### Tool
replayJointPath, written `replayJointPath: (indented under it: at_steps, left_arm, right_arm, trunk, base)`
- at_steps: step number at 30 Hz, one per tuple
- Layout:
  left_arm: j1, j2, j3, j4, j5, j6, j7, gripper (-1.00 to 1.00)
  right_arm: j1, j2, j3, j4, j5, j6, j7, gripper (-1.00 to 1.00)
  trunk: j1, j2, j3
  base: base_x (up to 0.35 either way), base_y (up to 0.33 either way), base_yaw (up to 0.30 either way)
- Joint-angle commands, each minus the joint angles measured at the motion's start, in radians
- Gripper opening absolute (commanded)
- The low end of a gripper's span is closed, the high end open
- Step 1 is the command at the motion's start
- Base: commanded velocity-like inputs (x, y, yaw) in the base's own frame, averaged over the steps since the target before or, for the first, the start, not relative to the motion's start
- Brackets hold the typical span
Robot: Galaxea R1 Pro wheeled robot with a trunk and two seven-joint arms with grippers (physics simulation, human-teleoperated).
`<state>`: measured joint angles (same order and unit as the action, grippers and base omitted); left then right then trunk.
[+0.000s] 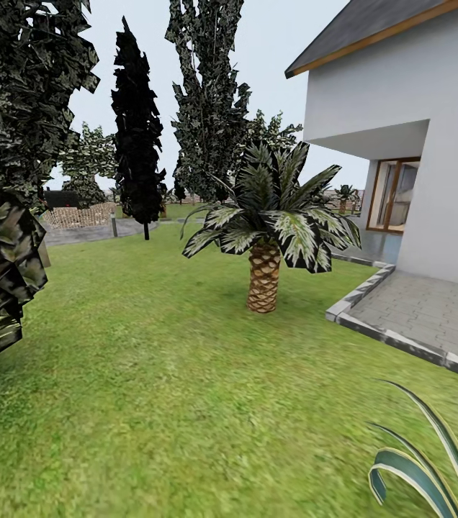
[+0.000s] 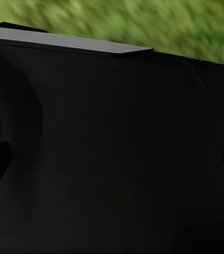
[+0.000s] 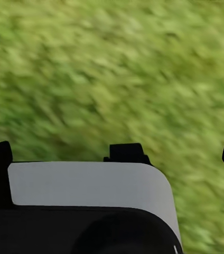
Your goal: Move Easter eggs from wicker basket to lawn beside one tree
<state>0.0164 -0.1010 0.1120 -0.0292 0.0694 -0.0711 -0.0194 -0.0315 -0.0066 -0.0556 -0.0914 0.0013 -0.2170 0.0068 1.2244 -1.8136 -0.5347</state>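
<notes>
No eggs or basket were to be seen; the lawn [image 1: 150,374] spread ahead, the palm [image 1: 265,237] mid-frame, a pale-spotted tree [image 1: 211,93] at upper centre beyond. Whether either pincer gaped, I couldn't tell.

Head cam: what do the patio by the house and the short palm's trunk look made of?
The grey patio looks like matte stone or concrete pavers: grid joints, with a lighter mottled kerb that could be granite. The short palm's tan trunk looks like rough, scaly, dull bark, with overlapping diamond-shaped scales. Rendered textures, so this is uncertain.
</notes>
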Motion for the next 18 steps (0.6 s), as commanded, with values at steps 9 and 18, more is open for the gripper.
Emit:
replayJointPath:
  at_steps: [9, 18]
  left_arm:
    - [0.0, 0.0, 0.005, -0.002, 0.007, -0.001, -0.002, 1.0]
    - [0.0, 0.0, 0.005, -0.002, 0.007, 0.0, -0.002, 1.0]
  right_arm:
    - [0.0, 0.0, -0.005, 0.001, 0.0, -0.004, 0.001, 1.0]
    - [0.0, 0.0, -0.005, 0.002, 0.0, -0.004, 0.001, 1.0]
  trunk:
    - [0.0, 0.0, -0.001]
    - [0.0, 0.0, -0.001]
  base:
    - [0.0, 0.0, 0.0]
    - [0.0, 0.0, 0.0]
